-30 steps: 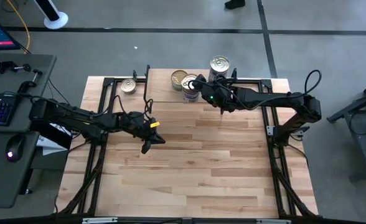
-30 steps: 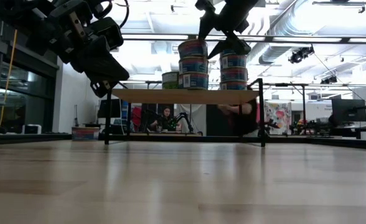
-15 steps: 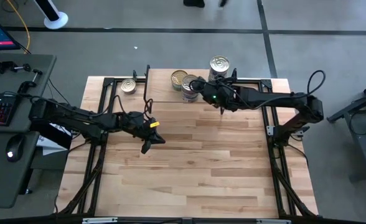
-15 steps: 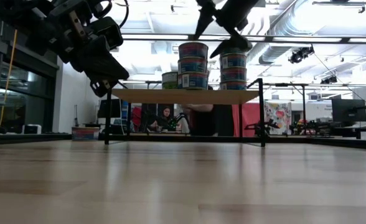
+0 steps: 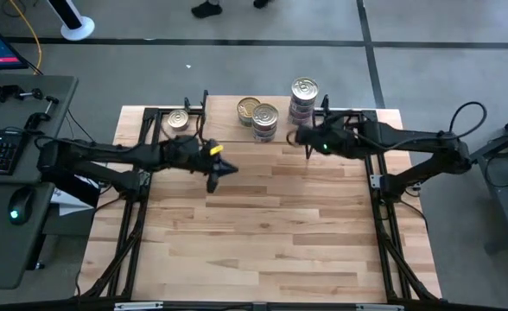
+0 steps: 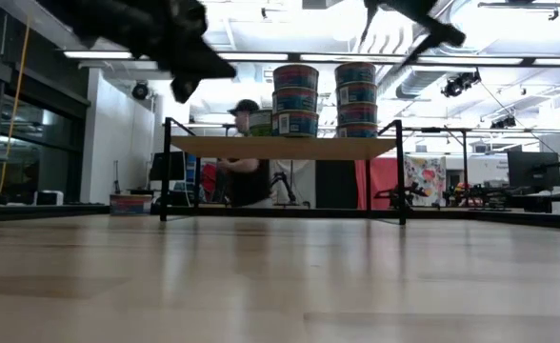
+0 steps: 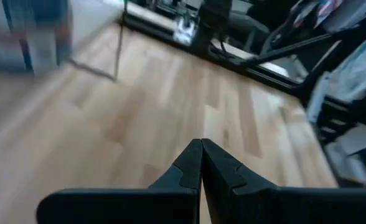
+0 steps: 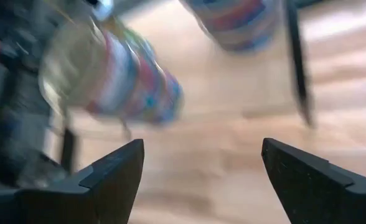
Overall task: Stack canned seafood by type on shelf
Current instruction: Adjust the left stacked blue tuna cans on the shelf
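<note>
Round metal seafood tins (image 5: 264, 120) are sitting stacked on the small light-wood wire-legged shelf (image 6: 280, 147) along the plank table's (image 5: 263, 225) far edge. The right gripper (image 5: 305, 141) is hanging spread, empty; the left gripper (image 5: 219, 173) is pinched closed, apparently empty.

Looking straight down from high above, taking in the whole worktop (image 5: 263, 225), both arms and the floor around. Set at worktop height, facing level across the planks to the shelf (image 6: 282, 147) and the room beyond. Riding the left wrist, close over the boards, peering past the left tool (image 7: 201, 163). Riding the right wrist, near the tins (image 8: 124, 78), looking past the right tool (image 8: 201, 177). Shelf and tins shared by high and low views.
</note>
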